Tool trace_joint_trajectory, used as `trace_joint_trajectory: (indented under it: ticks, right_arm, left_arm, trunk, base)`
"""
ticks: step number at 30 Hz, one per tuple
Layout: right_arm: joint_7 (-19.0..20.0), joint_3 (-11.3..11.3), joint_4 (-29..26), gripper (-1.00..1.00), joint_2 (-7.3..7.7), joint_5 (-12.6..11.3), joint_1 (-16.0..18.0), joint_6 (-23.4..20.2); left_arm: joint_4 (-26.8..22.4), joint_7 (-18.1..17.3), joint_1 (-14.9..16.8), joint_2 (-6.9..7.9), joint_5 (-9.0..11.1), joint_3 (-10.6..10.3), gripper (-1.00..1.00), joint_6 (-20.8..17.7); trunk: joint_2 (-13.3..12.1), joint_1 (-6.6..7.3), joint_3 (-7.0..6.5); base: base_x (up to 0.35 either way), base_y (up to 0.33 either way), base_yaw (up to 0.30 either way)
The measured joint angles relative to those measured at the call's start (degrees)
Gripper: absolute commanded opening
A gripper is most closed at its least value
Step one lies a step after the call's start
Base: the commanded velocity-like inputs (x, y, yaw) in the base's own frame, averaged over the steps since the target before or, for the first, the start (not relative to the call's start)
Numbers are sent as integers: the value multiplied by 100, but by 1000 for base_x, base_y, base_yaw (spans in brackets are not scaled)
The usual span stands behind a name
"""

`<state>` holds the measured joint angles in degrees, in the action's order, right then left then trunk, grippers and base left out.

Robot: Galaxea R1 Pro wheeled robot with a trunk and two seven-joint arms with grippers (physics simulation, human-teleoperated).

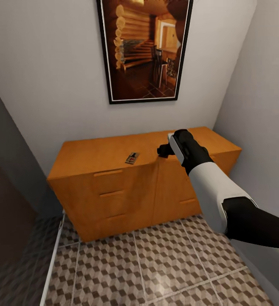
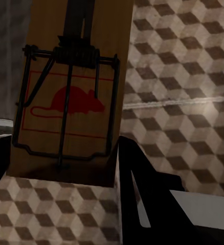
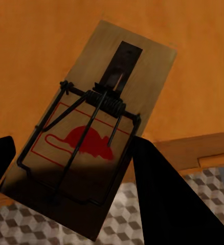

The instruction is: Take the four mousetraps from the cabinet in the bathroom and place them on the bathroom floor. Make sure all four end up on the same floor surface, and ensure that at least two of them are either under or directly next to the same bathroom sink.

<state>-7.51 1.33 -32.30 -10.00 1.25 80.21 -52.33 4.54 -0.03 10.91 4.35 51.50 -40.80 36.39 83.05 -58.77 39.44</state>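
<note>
The orange-brown cabinet (image 1: 114, 149) stands against the back wall, all drawers closed. One mousetrap (image 1: 132, 158) lies flat on its top near the front edge. My right gripper (image 1: 164, 150) hovers over the cabinet top to the right of that trap. In the right wrist view the right gripper (image 3: 73, 143) is shut on a second mousetrap (image 3: 142, 76), above the cabinet's front edge. In the left wrist view my left gripper (image 2: 58, 148) is shut on another mousetrap (image 2: 112, 41), hanging over the cube-patterned bathroom floor (image 2: 183, 92). The sink is out of view.
A framed picture (image 1: 143, 46) hangs above the cabinet. Grey walls close in on the right (image 1: 262, 106) and the left. A white edge (image 1: 52, 259) runs along the floor at the left. Patterned tiles (image 1: 156, 263) spread out in front of the cabinet.
</note>
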Motion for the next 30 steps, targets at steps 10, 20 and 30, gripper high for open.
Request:
trace_joint_trajectory:
  ticks: [10, 20, 30]
  right_arm:
    - [5, 1, 14, -100, 0, 1, 0, 2]
    - [9, 6, 49, -100, 0, 1, 0, 6]
    - [17, 6, 133, -100, 0, 8, 0, 33]
  left_arm:
    - [0, 0, -5, -1, -1, 1, -100, 0]
    - [0, 0, -5, 1, 0, 0, -100, 0]
    - [0, 0, -5, 0, 0, 5, -100, 0]
  trunk:
    - [0, 0, 0]
    - [0, 0, 0]
    - [0, 3, 0]
  base:
    - [-325, 0, 0]
    - [-302, 0, 0]
    - [-154, 0, 0]
